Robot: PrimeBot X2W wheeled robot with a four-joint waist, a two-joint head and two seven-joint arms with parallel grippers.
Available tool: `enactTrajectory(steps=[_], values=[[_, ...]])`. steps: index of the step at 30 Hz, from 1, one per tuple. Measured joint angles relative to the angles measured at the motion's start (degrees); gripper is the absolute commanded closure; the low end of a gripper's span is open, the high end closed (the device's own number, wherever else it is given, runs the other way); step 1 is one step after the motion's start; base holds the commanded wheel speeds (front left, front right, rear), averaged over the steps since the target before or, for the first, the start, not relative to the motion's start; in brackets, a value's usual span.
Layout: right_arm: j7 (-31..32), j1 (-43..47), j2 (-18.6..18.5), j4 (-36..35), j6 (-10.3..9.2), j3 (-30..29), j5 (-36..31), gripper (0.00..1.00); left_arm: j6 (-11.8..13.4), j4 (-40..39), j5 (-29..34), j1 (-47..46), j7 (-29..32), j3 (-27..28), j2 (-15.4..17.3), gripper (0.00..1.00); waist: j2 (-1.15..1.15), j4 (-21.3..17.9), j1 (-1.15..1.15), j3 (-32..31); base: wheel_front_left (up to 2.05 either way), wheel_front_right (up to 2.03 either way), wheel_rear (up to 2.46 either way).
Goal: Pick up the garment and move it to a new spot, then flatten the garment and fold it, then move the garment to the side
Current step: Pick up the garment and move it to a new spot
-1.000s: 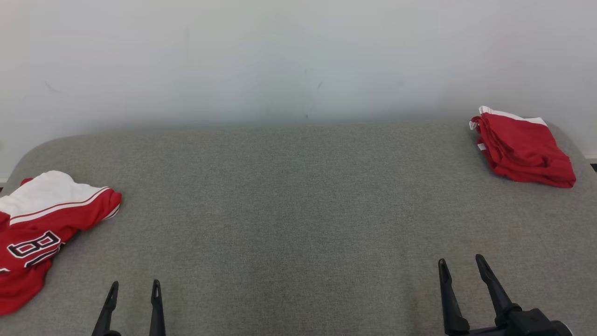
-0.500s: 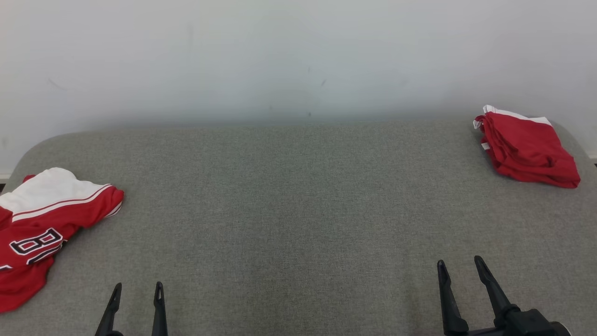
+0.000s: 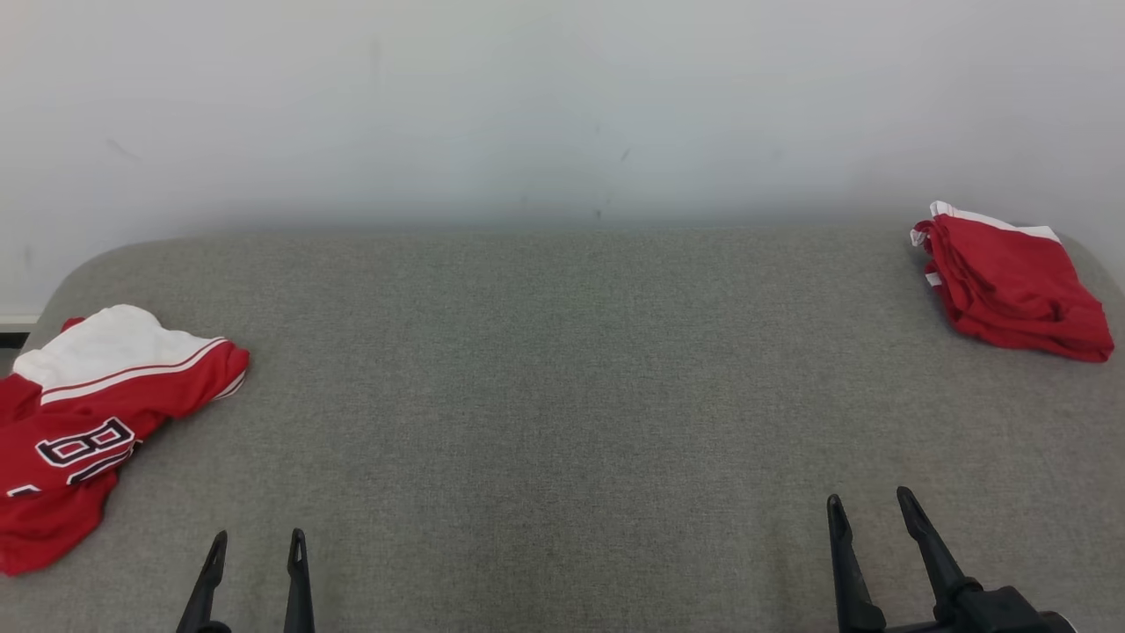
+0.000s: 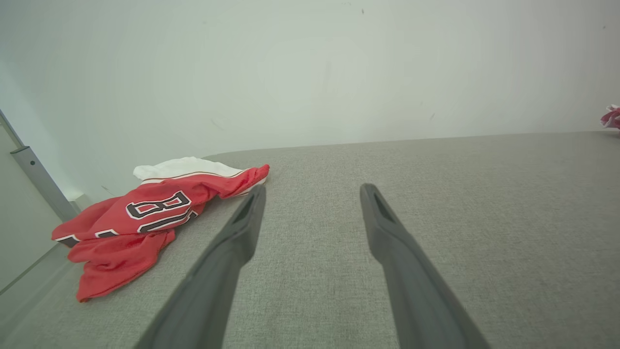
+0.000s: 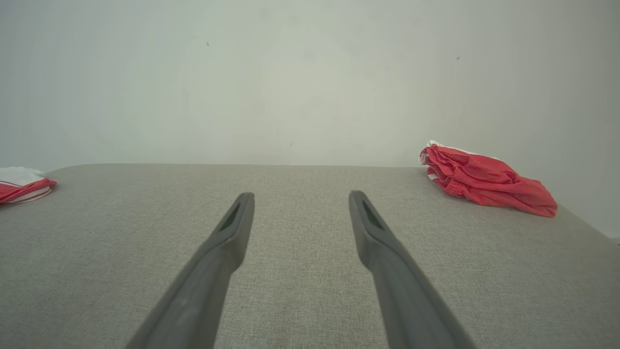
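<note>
Jersey (image 3: 97, 413) lengthwise near-left to far-right, white end far; left end effector (image 3: 258, 534), right end effector (image 3: 868, 495) both agape, empty.

Jersey (image 3: 88, 422): red, with a white shoulder panel, striped trim and white-outlined black lettering. Crumpled and unfolded, lying at the left edge of the grey fabric surface (image 3: 562, 396).
Folded garment (image 3: 1019, 290): red with white trim, a compact stack at the far right corner.

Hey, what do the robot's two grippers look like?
The left gripper and right gripper each have two long, slim, dark fingers tapering to pointed tips, with a narrow slot near each tip. The right one joins a black, blocky base.
</note>
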Motion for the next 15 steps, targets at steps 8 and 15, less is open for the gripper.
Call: enactTrajectory(steps=[8, 15], values=[[0.00, 0.50, 0.01, 0.30, 0.01, -0.12, 0.20, 0.00, 0.46, 0.09, -0.10, -0.11, 0.01, -0.40, 0.13, 0.00, 0.00, 2.54, 0.00, 0.02, 0.00, 0.00, 0.00], [0.00, 0.79, 0.01, 0.65, 0.00, -0.41, 0.96, 0.00, 0.79, 0.33, -0.52, -0.28, 0.01, -0.29, 0.68, 0.00, 0.00, 6.70, 0.00, 0.23, 0.00, 0.00, 0.00]])
